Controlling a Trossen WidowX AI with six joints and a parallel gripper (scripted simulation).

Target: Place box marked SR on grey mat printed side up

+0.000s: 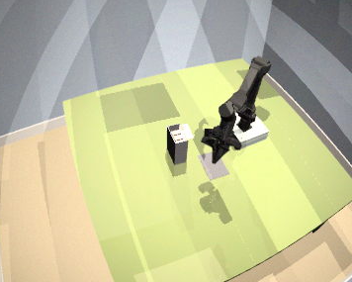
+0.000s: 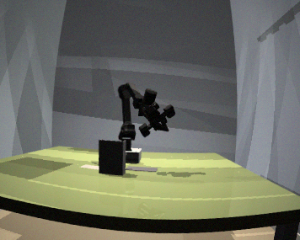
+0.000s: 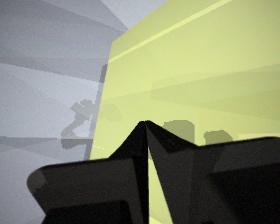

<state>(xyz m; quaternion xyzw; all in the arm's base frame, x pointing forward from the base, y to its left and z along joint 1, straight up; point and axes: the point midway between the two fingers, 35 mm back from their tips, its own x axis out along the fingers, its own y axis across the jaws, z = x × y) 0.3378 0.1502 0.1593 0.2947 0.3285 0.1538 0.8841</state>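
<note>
Pale blue-grey walls patterned with overlapping light and dark patches rise behind a yellow-green tabletop, its dark edge crossing the exterior view's lower part, while tan flooring fills the top view's lower left.

Dark fingers are seen pressed together at their tips above a yellow-green desk, its surface crossed by a pale stripe. Grey shadows are cast beyond the tips, and a blue-grey backdrop is framed at left.
</note>
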